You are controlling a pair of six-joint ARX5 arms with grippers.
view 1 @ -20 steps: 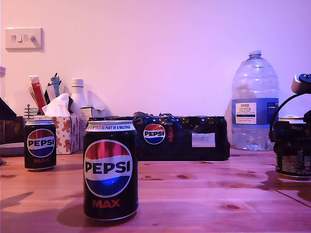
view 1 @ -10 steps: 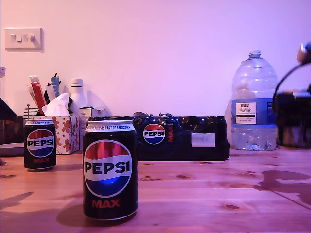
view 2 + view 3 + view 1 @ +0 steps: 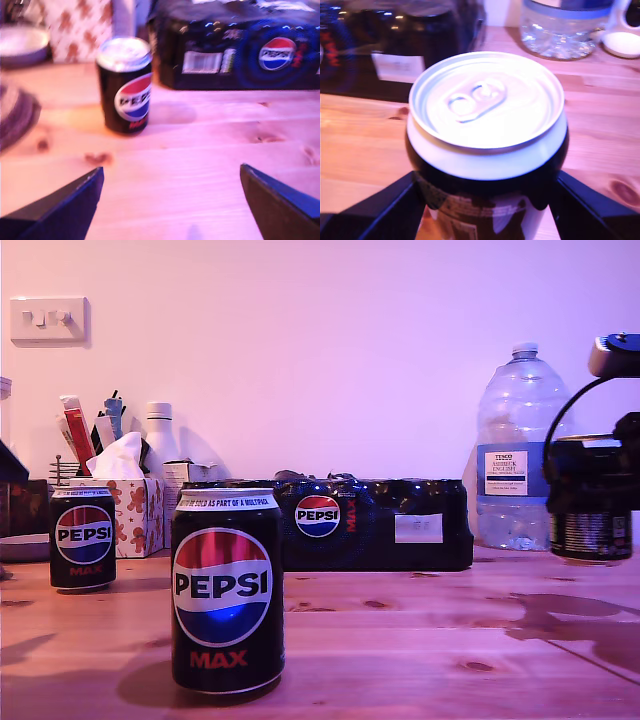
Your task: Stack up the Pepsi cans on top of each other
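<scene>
In the exterior view, a near can (image 3: pixel 227 590) stands upright on the worktop (image 3: pixel 400 640) toward that view's left, logo facing out. A far can (image 3: pixel 83 538) stands farther back at that view's left, just in front of a tissue box (image 3: pixel 130 510). A multipack (image 3: pixel 375 525) lies along the back, with a water bottle (image 3: pixel 522 450) beside it. At that view's right edge my second gripper (image 3: pixel 592 502) grips a held can (image 3: pixel 590 498) clear of the worktop, upright, its shadow below.

In the first wrist view, my first gripper (image 3: pixel 170 205) is released, fingers spread wide with only bare worktop (image 3: pixel 190 165) between them. A can (image 3: pixel 125 85) stands ahead, the multipack (image 3: pixel 240 45) behind.

In the second wrist view, my second gripper (image 3: pixel 485 210) is clenched on the held can (image 3: pixel 487 135), a finger on each side, its silver lid up.
</scene>
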